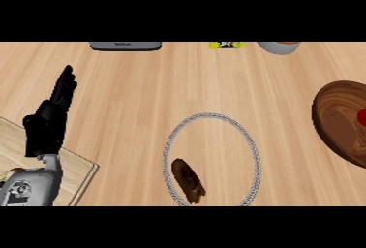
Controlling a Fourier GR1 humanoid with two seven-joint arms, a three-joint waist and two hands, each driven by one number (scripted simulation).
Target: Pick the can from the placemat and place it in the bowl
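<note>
Head view: the left hand (44, 127) rests at left, fingers straight and together; the right hand is unseen. A dark brown oblong, apparently the can (188, 180), lies near-left on the round, bead-rimmed placemat (251, 145). The glossy wooden bowl (336, 121) sits right. Pick not begun; next, grasp the can.

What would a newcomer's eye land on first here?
The placemat, a silvery oval ring at the lower middle, with the dark brown can lying inside it at its lower left. Next comes the wooden bowl, cut off by the right edge, with a red spot inside. The black left hand rests open, fingers up, at the left.
</note>
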